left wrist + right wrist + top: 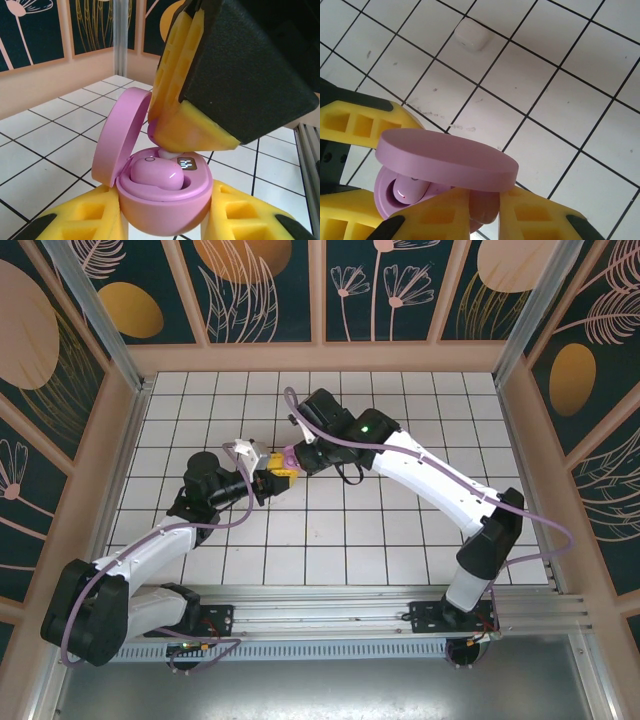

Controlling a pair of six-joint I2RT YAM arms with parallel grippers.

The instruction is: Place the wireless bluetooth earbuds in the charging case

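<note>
With my left gripper [165,225] clasping the open case [122,145], my right gripper [484,220] is letting go of an earbud [482,200] that now sits inside.

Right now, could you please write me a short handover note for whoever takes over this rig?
Left gripper: shut on the lilac charging case, lid open.
Right gripper: opening to let go of the second lilac earbud, in the open case.
Done: both lilac earbuds sit in the case.
Left: finish releasing the second earbud. A white rounded item lies on the tiles; case or earbud, I cannot tell.
</note>
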